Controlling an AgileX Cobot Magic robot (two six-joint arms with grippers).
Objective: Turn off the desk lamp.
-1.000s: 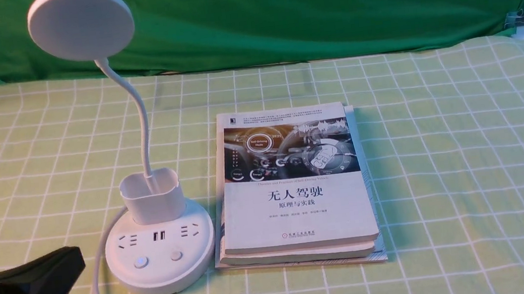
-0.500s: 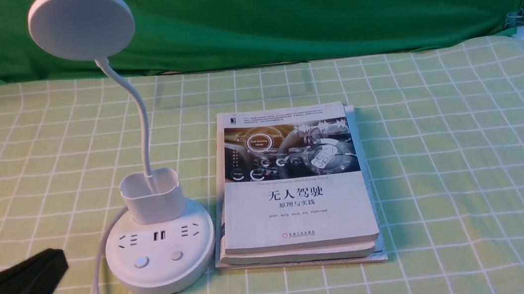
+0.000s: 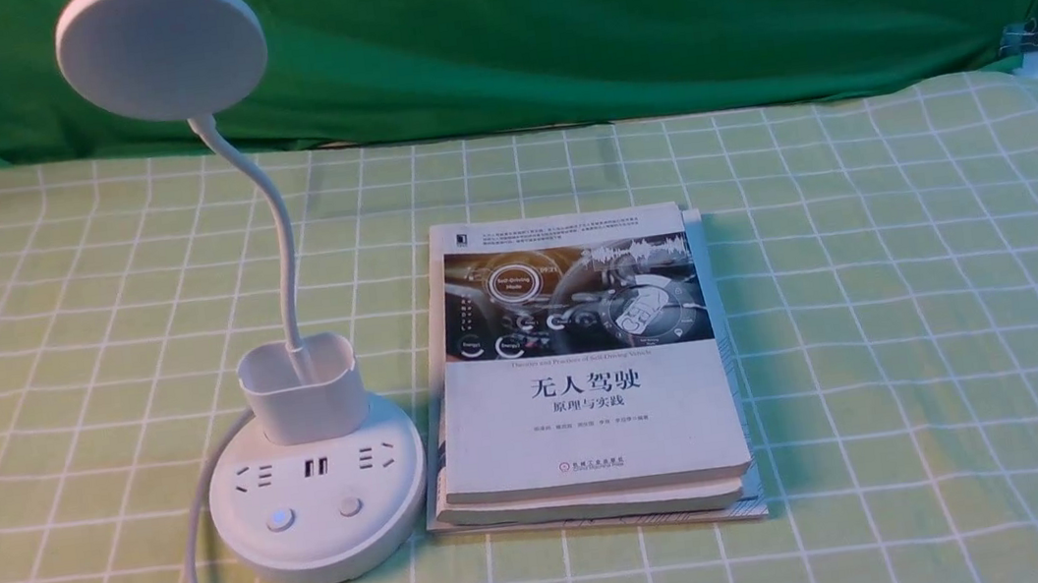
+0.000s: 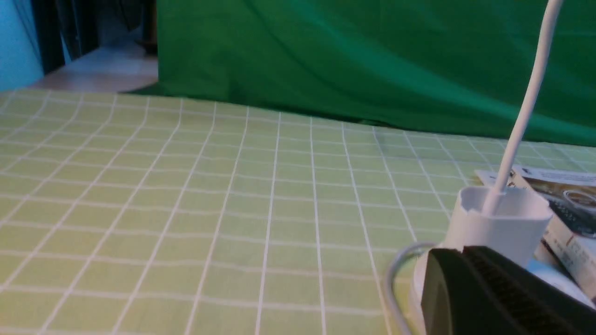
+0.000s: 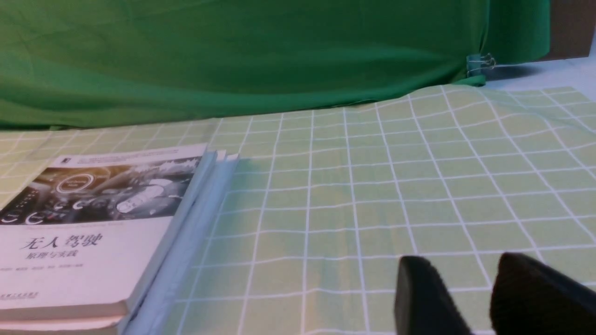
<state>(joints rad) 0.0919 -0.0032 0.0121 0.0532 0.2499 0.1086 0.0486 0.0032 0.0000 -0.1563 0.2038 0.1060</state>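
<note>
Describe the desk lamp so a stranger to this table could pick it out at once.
On the green checked tablecloth, find the stack of books lying flat near the middle. Just left of it stands the desk lamp: round white base with sockets and two buttons, a cup, a thin curved neck. It alone rises upright, ending in a flat disc head.

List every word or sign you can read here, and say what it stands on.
"无人驾驶": large title on the cover of the top book.
"原理与实践": smaller line just beneath that title.
"Self-Driving Mode": in a ring on the cover picture, only just legible.
Too small or blurred to read: the top lines, the English line under the picture, the author line and the publisher line.
Desk lamp: no lettering visible.
</note>
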